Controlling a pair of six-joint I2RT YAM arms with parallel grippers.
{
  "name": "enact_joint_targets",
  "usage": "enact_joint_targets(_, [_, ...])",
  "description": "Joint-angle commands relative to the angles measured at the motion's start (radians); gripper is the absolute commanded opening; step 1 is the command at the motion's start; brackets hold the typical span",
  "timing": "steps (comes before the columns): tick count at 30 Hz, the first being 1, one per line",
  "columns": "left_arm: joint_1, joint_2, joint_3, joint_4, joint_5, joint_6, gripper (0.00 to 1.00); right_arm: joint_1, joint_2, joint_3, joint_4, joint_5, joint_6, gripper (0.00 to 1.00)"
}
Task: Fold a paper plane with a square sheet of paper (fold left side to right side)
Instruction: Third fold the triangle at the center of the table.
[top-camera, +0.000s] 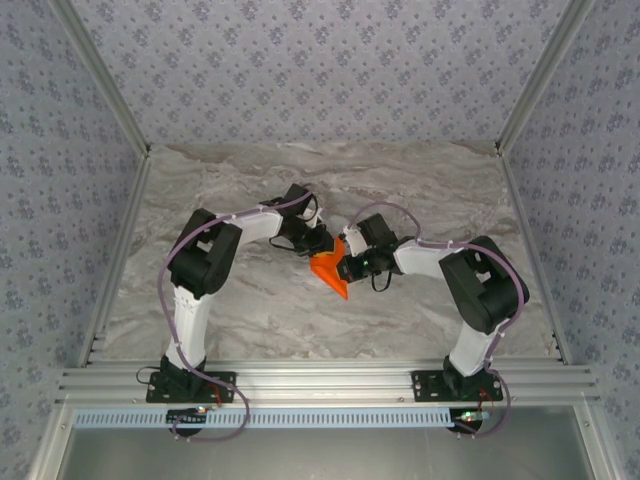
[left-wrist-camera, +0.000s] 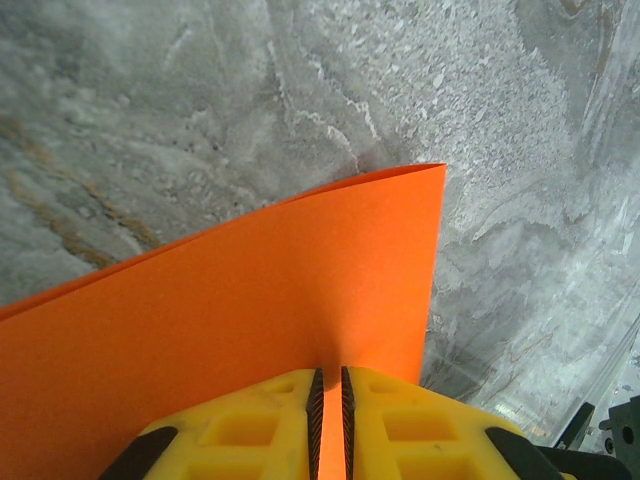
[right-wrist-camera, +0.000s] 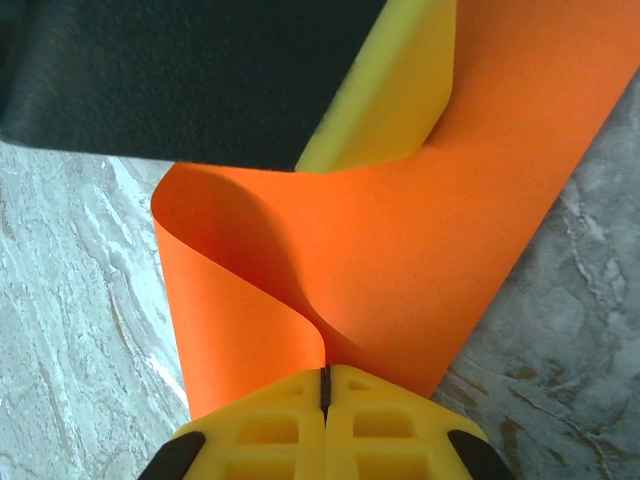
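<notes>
Jaws on both arms are on the square sheet of paper (top-camera: 328, 272), over the bench (top-camera: 250, 320). The left jaws are pressing down, slightly open, on its face, the sheet spreading flat ahead of them. The right jaws are pressing fully shut on an edge, the sheet curling into a loop just ahead of them, probably so one side can swing over the other. That curl is hiding any crease, and the arms are covering much of the sheet.
</notes>
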Motion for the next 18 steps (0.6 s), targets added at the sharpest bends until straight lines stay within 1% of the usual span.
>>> enact_joint_targets(1, [-0.01, 0.033, -0.008, -0.039, -0.023, 0.011, 0.16, -0.007, -0.012, 0.018, -0.031, 0.024, -0.01, 0.0])
enact_joint_targets(18, [-0.012, 0.033, -0.007, -0.041, -0.02, 0.012, 0.16, -0.005, 0.02, 0.039, -0.038, 0.021, -0.01, 0.0])
